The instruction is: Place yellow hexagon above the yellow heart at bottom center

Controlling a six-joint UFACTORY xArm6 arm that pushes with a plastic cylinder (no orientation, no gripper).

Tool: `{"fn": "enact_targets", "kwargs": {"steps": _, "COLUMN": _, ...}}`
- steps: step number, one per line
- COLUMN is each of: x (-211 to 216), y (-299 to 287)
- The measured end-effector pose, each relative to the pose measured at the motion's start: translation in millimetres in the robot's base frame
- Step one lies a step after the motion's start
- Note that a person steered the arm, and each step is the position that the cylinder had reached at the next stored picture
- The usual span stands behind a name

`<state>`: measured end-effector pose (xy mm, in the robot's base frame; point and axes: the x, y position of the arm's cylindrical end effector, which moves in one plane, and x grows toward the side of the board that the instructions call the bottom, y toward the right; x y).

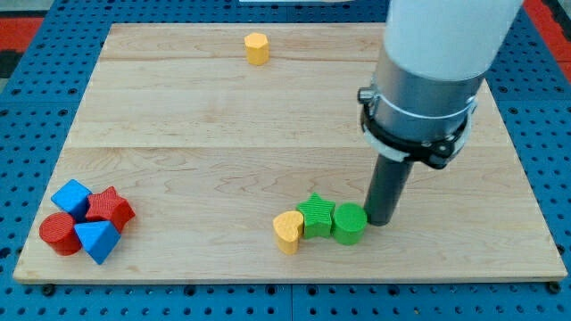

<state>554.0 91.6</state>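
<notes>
The yellow hexagon (257, 48) sits near the view's top edge of the board, left of centre. The yellow heart (288, 232) lies at the bottom centre. A green star (315, 216) touches the heart's right side, and a green cylinder (350, 224) touches the star's right side. My tip (382, 220) rests on the board just right of the green cylinder, touching or nearly touching it. The tip is far from the yellow hexagon, well below and to the right of it.
A cluster at the bottom left holds a blue cube (70, 196), a red star (110, 209), a red cylinder (59, 234) and a blue triangular block (97, 239). The wooden board (178, 134) is ringed by a blue pegboard surface (27, 80).
</notes>
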Motion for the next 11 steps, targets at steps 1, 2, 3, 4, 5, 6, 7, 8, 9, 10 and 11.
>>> {"fn": "enact_targets", "kwargs": {"steps": 1, "x": 3, "y": -10}}
{"fn": "enact_targets", "kwargs": {"steps": 2, "x": -16, "y": 4}}
{"fn": "enact_targets", "kwargs": {"steps": 3, "x": -91, "y": 44}}
{"fn": "enact_targets", "kwargs": {"steps": 4, "x": -182, "y": 63}}
{"fn": "enact_targets", "kwargs": {"steps": 5, "x": -273, "y": 54}}
{"fn": "enact_targets", "kwargs": {"steps": 6, "x": -316, "y": -5}}
{"fn": "enact_targets", "kwargs": {"steps": 7, "x": -332, "y": -72}}
{"fn": "enact_targets", "kwargs": {"steps": 8, "x": -344, "y": -126}}
{"fn": "enact_targets", "kwargs": {"steps": 9, "x": -344, "y": -140}}
{"fn": "enact_targets", "kwargs": {"steps": 10, "x": -318, "y": -141}}
{"fn": "enact_targets", "kwargs": {"steps": 11, "x": -294, "y": -134}}
